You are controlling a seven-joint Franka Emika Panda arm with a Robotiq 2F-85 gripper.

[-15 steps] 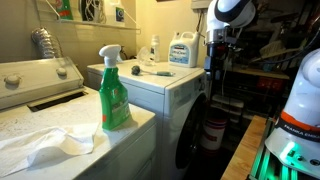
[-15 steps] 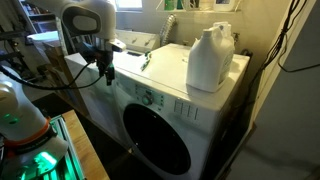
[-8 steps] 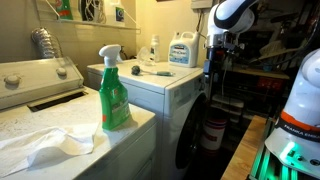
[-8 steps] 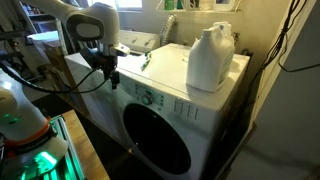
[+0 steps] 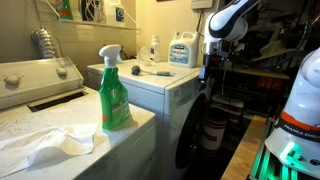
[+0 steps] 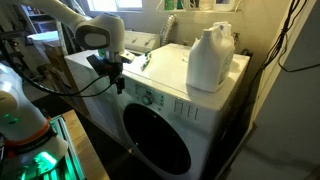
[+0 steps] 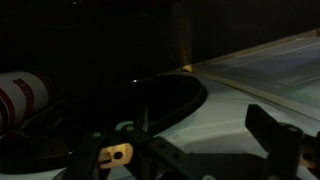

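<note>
At the upper front corner of the washer (image 6: 205, 130), next to the control strip (image 6: 150, 98), the fingers (image 6: 118, 86) hang pointing down. They sit just beside the panel edge; contact can't be confirmed.

- **Wrist view:** very dark. The fingers (image 7: 272, 135) show along the bottom edge, spread wide, with nothing between them. They are black, blocky and matte.
- **Washer:** a white enamelled metal box, front-loading. The door (image 6: 158, 135) is large and round, with dark glass inside a smooth ring. The strip above it carries small markings that are too small to read.
- **Jug:** a white plastic jug (image 6: 211, 58) stands upright on the washer top, well apart from the fingers. It is squat with a moulded handle and a cap. In an exterior view its label (image 5: 183, 52) is blue, but the text is not legible.
- **Can:** a can (image 7: 25, 100) sits at the left of the wrist view. It is cylindrical with red and white bands, and the lettering is blurred.
- **Worktop:** the neighbouring worktop (image 5: 140, 125) is white and slightly speckled. It carries a spray bottle (image 5: 114, 95) of translucent green plastic with a white trigger head, upright.
- **Cloth:** a crumpled white cloth (image 5: 45, 150) lies just beside the spray bottle.
</note>
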